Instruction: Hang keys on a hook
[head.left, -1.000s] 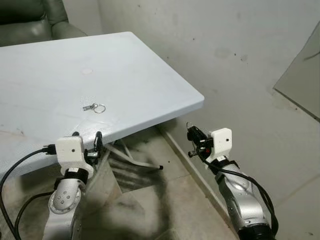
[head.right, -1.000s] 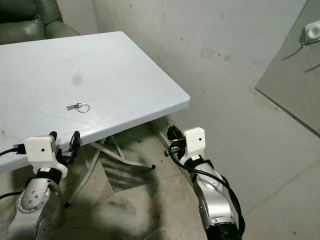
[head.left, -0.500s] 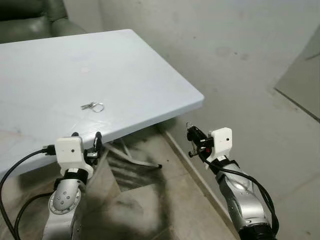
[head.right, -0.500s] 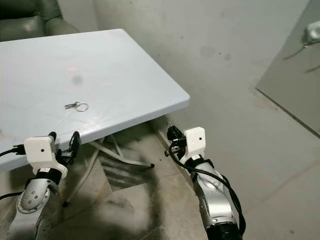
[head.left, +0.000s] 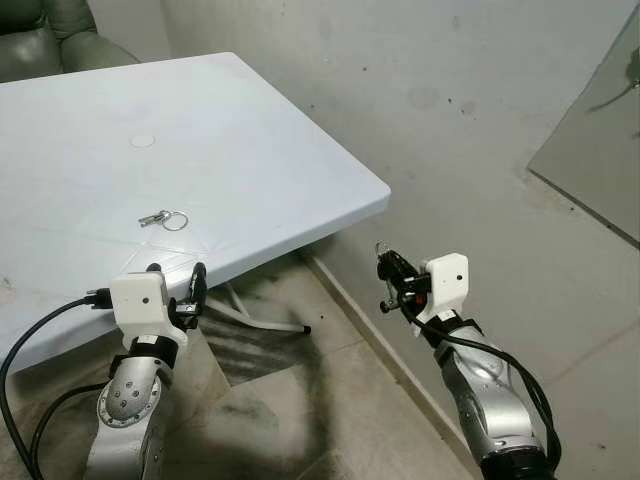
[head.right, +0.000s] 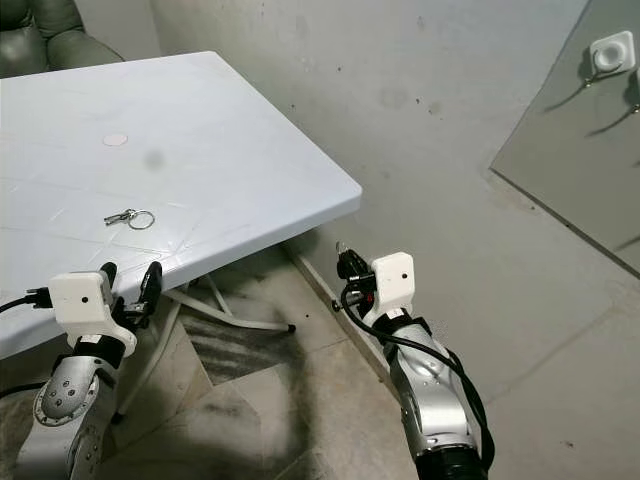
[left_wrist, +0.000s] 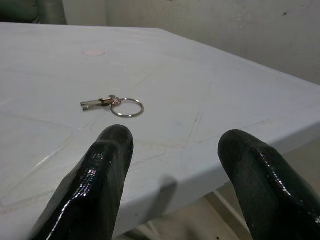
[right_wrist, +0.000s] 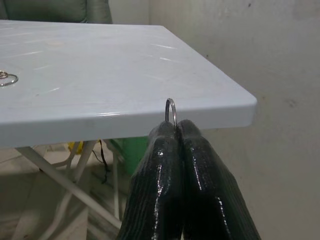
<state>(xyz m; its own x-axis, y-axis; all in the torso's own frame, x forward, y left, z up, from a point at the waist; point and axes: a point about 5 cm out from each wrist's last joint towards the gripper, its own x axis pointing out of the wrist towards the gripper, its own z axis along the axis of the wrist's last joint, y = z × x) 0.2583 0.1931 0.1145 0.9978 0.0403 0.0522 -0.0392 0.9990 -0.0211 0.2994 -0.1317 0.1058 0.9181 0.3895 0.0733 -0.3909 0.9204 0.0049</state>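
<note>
A set of keys on a ring (head.left: 163, 219) lies flat on the white table (head.left: 300, 150), also seen as the keys (left_wrist: 112, 105) just beyond my left fingers. My left gripper (head.left: 176, 271) is open at the table's near edge, a short way from the keys and holding nothing. My right gripper (head.left: 385, 268) hangs beyond the table's right corner, a little above its top, shut on a thin metal ring (right_wrist: 171, 109) that sticks up between its fingertips. A white hook pad (head.right: 608, 52) sits on the grey panel (head.right: 570, 150) at the far right, well away from both grippers.
A green armchair (head.left: 50, 40) stands behind the table at the far left. White folding legs (head.left: 255, 318) run under the table. A stained concrete wall (head.left: 450, 100) meets the floor beside my right arm. Bare floor (head.left: 300, 420) lies between my arms.
The camera has swung a little to the right, so the table sits further left and the hook panel shows more. Neither gripper has changed its state or its hold.
</note>
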